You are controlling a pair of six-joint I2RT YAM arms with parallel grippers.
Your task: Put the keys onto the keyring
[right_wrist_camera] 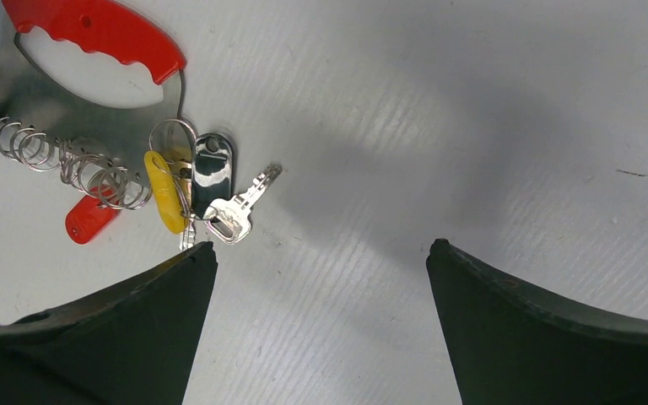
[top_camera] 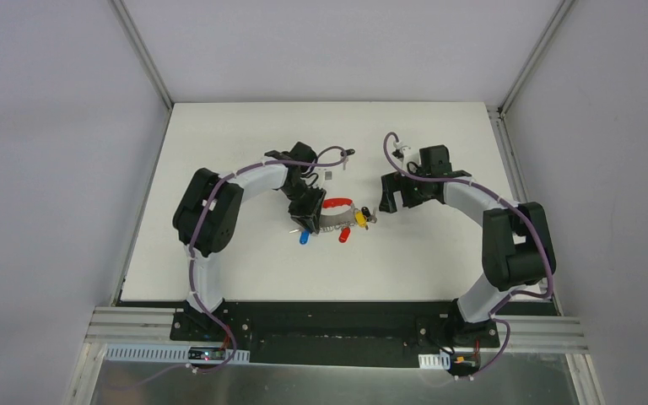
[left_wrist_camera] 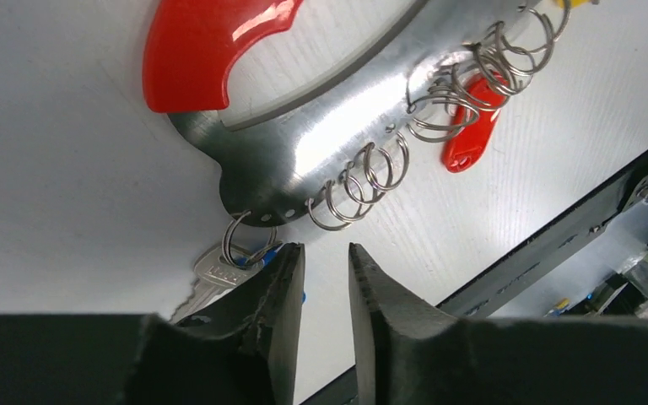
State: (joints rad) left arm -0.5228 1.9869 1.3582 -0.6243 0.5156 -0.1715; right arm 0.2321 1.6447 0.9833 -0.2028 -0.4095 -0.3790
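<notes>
Keyring (top_camera: pixel 337 215) lies flat mid-counter (top_camera: pixel 439 253), with the red-capped key (left_wrist_camera: pixel 470 126), yellow-capped key (right_wrist_camera: pixel 162 192) and black-capped key (right_wrist_camera: pixel 213 164) at its wire loops. Left gripper (left_wrist_camera: pixel 326 249): fingers narrow, nothing between, poised at the end loop by the blue-capped key (top_camera: pixel 304 238). Right gripper (right_wrist_camera: pixel 318 245): fingers wide, empty. Judged step: threading blue. Next: a fine, centred pinch.

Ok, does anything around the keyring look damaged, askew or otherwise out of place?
Nothing stands out. The keyring lies flat on the table, its split rings look intact, and the keys lie splayed beside it, still on their rings.
</notes>
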